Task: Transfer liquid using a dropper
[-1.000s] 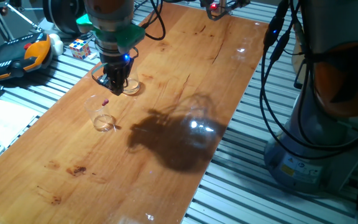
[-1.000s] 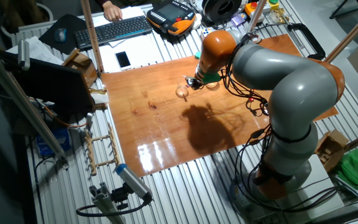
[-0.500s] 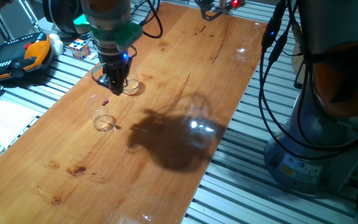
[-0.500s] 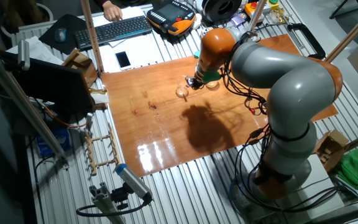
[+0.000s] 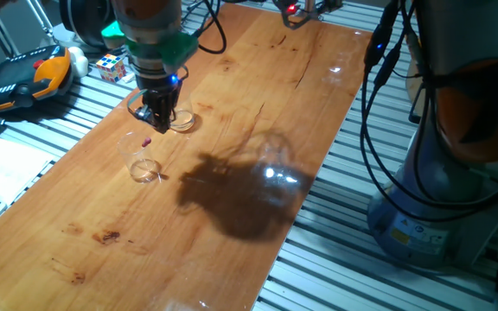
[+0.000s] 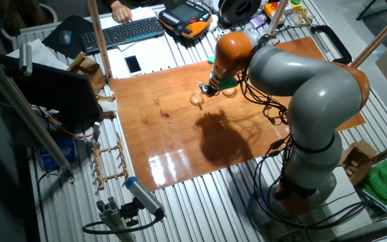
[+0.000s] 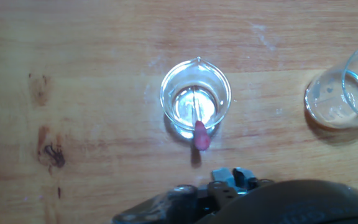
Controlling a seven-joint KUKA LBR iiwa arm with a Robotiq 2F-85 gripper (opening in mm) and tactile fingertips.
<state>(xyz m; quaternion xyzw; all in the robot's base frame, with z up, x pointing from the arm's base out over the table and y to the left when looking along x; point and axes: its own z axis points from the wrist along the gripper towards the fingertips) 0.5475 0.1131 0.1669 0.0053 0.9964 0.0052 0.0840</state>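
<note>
A wooden desk (image 5: 258, 104) holds two small clear beakers near its long edge beside the keyboard and clutter. In the hand view, the dropper (image 7: 199, 127) leans inside the middle beaker (image 7: 196, 99), its magenta bulb resting on the rim, its tip in the shallow clear liquid (image 7: 188, 106). The second beaker (image 7: 344, 93) stands apart. The gripper (image 5: 161, 118) hovers above it; its claw is together.

Two clear glass beakers (image 7: 196, 98) (image 7: 342, 94) on the wooden table (image 7: 92, 56), one dropper (image 7: 199, 130) standing in the first; beyond it one Rubik's cube (image 5: 111, 66), one keyboard (image 6: 123, 33), one phone (image 6: 133, 64)
</note>
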